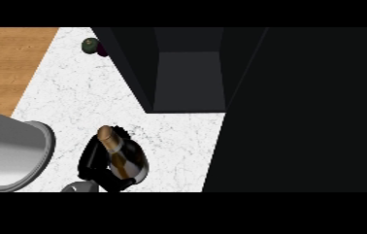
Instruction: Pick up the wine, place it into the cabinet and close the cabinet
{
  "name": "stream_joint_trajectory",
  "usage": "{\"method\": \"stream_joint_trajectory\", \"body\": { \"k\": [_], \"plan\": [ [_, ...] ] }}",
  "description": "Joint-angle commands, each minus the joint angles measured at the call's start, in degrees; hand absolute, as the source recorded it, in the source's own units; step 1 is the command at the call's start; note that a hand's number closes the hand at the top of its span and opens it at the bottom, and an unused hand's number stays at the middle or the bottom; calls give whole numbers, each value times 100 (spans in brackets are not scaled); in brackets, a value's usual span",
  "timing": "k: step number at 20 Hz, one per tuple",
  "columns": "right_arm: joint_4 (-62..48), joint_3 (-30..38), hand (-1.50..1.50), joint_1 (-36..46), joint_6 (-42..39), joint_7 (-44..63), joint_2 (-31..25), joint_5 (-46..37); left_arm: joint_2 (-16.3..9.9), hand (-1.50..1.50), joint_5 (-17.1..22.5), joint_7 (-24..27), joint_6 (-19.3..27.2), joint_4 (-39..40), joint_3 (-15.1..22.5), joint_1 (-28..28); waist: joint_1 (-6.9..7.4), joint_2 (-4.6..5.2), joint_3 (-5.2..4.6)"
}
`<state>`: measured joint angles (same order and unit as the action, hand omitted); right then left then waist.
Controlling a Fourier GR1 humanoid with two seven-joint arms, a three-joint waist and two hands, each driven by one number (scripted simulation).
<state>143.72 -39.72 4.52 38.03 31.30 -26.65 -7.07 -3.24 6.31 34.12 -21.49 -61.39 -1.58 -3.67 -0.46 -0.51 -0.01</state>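
Your left hand [99,167], lower left of the frame, has its fingers curled round the wine bottle [120,153]. The bottle's long axis runs neck-up toward upper left; the open cabinet [188,80] lies up and right. Right hand unseen.

A cabinet [188,77] is set on the counter [79,97] at the far middle of the view, its opening turned toward the near side. Its door [294,111] is swung out along the right, reaching the near edge. A wine bottle [122,155] is found near the front left, before the cabinet and left of the door, enclosed by the left hand [97,165]. A grey metal object stands at the left edge, just beside the hand. A small round fruit [90,44] is placed far back, left of the cabinet.
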Motion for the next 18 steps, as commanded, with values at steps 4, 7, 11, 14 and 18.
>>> {"method": "stream_joint_trajectory", "body": {
  "k": [4, 7, 11, 14, 18],
  "plan": [
    [1112, -209, -150, -523, 48, 99, -290, -497, 314, 150, 275, -851, 321, -1261, 740, 430, -23, 5, 2],
    [1201, -322, -150, -633, 33, 29, -418, -501, 319, 150, 310, -1125, 681, -1690, 1008, 484, -40, 4, 2],
    [1191, -311, -150, -919, 54, -229, -541, -406, 322, 150, 307, -1044, 1391, -1720, 1478, 363, -58, 21, 0],
    [1012, -52, -150, -159, 119, 300, -321, -416, 323, 150, 187, -1416, 1955, -2068, 1582, 44, -15, 22, -11],
    [1308, -167, -150, -884, 53, -252, -658, -246, 324, 150, 211, -1311, 2258, -2004, 1440, -94, -68, 22, -1]
  ]
}}
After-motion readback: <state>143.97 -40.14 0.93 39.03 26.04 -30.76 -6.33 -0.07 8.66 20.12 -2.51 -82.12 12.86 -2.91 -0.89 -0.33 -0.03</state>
